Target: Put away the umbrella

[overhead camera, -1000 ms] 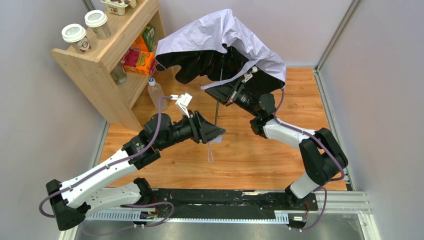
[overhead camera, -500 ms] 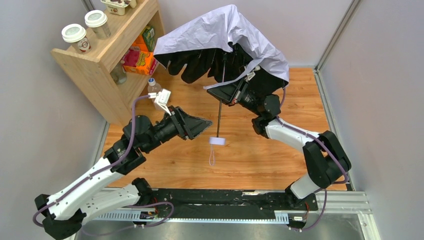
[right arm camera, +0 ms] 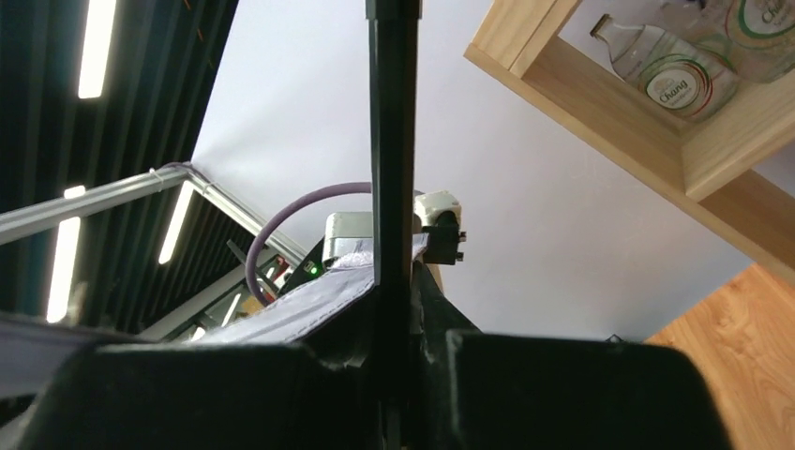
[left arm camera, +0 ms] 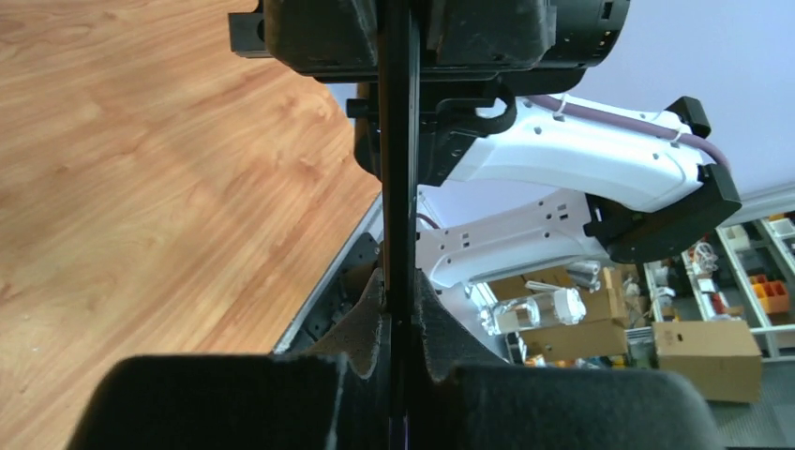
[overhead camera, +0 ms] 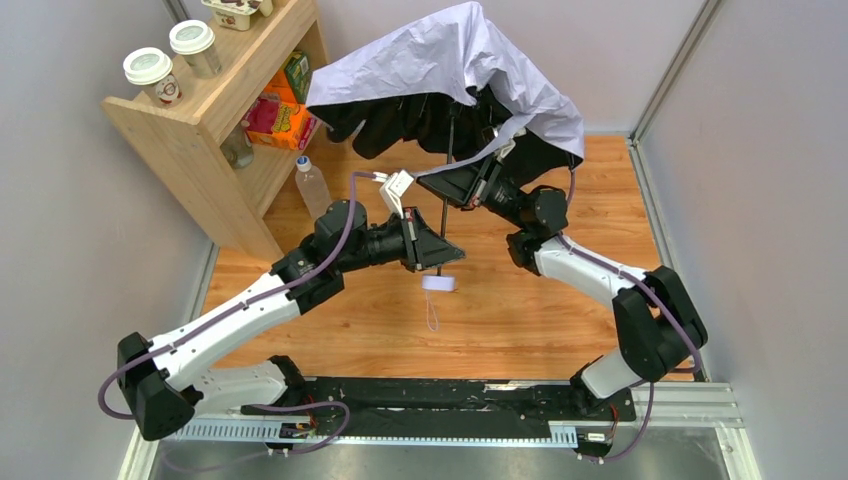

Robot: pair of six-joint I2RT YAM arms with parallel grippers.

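The umbrella (overhead camera: 450, 60) hangs half open over the back of the floor, its pale lavender canopy draped above the right arm. Its thin dark shaft (overhead camera: 444, 215) runs down to a small pale handle (overhead camera: 438, 283) with a strap (overhead camera: 433, 316) dangling below. My left gripper (overhead camera: 440, 256) is shut on the shaft just above the handle; the left wrist view shows the shaft (left arm camera: 398, 141) pinched between the pads (left arm camera: 366, 323). My right gripper (overhead camera: 466, 186) is shut on the shaft higher up, under the canopy edge; in the right wrist view the shaft (right arm camera: 392, 112) rises from its jaws.
A wooden shelf (overhead camera: 200, 115) stands at the back left with two lidded cups (overhead camera: 150, 70) on top and snack boxes (overhead camera: 280, 115) inside. A clear bottle (overhead camera: 312, 185) stands on the floor beside it. Grey walls close in both sides.
My left arm shifted slightly right at the shaft and its jaws closed on it. The right gripper and umbrella shifted slightly up and back.
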